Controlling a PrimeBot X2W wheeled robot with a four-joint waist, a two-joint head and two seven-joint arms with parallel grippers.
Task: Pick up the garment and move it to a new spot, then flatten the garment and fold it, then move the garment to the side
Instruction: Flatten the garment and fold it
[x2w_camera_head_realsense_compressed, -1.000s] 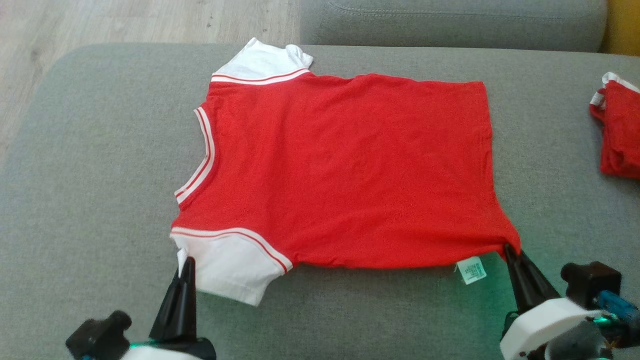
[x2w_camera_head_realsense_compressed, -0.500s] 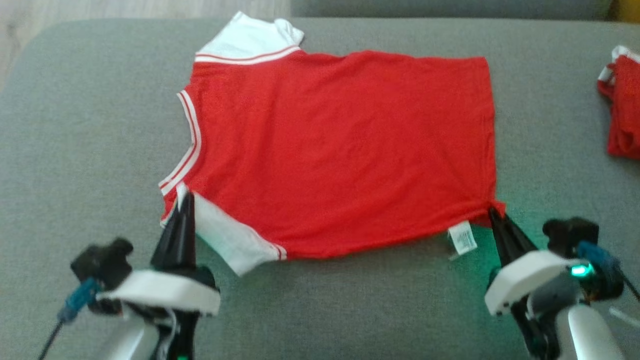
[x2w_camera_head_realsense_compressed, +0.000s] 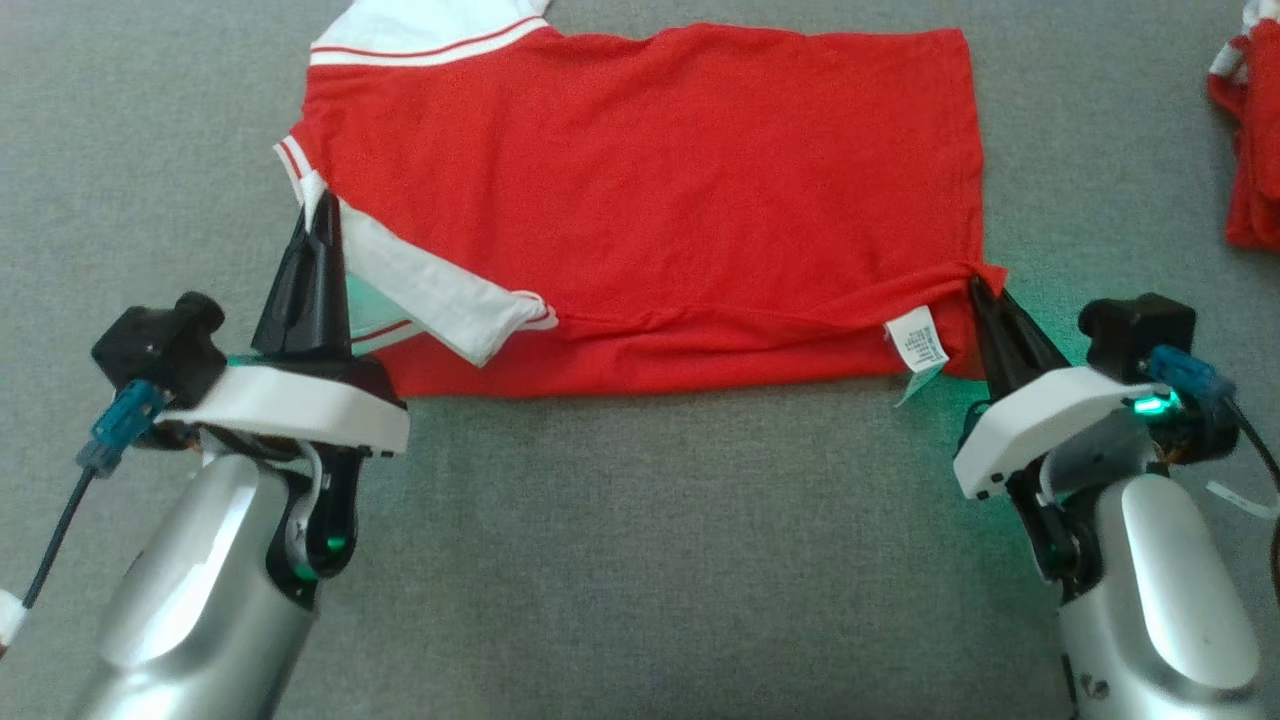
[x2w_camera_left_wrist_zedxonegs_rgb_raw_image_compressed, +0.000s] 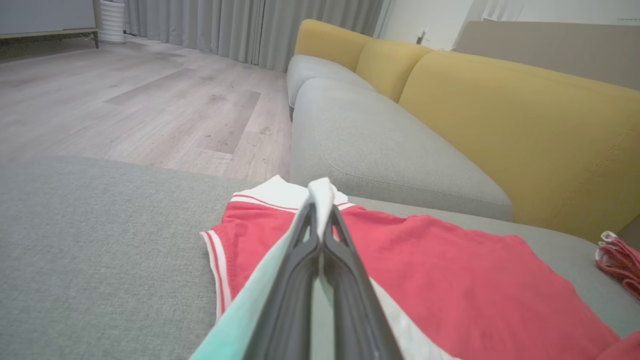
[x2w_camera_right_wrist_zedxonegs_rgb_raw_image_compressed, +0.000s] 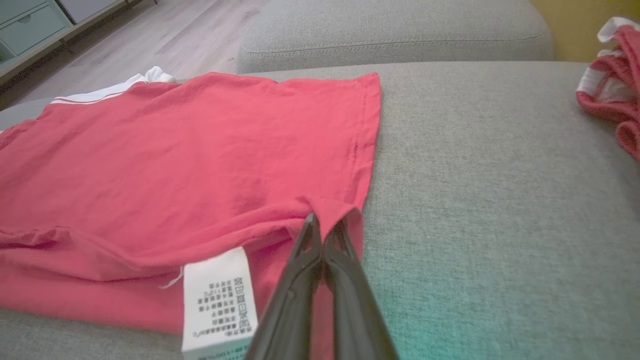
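Note:
The garment (x2w_camera_head_realsense_compressed: 650, 170) is a red T-shirt with white sleeves, spread on a grey cushion (x2w_camera_head_realsense_compressed: 640, 540), collar to the left. Its near edge is lifted and folded over the body. My left gripper (x2w_camera_head_realsense_compressed: 318, 205) is shut on the tip of the near white sleeve (x2w_camera_head_realsense_compressed: 430, 290); the left wrist view shows that white cloth pinched at the left gripper (x2w_camera_left_wrist_zedxonegs_rgb_raw_image_compressed: 320, 192). On the other side, my right gripper (x2w_camera_head_realsense_compressed: 978, 285) is shut on the near hem corner, with red cloth wrapped over the right gripper (x2w_camera_right_wrist_zedxonegs_rgb_raw_image_compressed: 325, 222). A white care label (x2w_camera_right_wrist_zedxonegs_rgb_raw_image_compressed: 219, 295) hangs beside it.
A second red and white garment (x2w_camera_head_realsense_compressed: 1250, 150) lies bunched at the cushion's far right. Beyond the cushion are a grey sofa seat (x2w_camera_left_wrist_zedxonegs_rgb_raw_image_compressed: 370, 145) with yellow back cushions (x2w_camera_left_wrist_zedxonegs_rgb_raw_image_compressed: 515, 125) and wooden floor (x2w_camera_left_wrist_zedxonegs_rgb_raw_image_compressed: 135, 105). Bare grey cushion stretches in front of the shirt.
Both grippers have carried the near sleeve and hem corner away from me over the shirt's body, so the near edge now lies folded. The head camera has tilted down.

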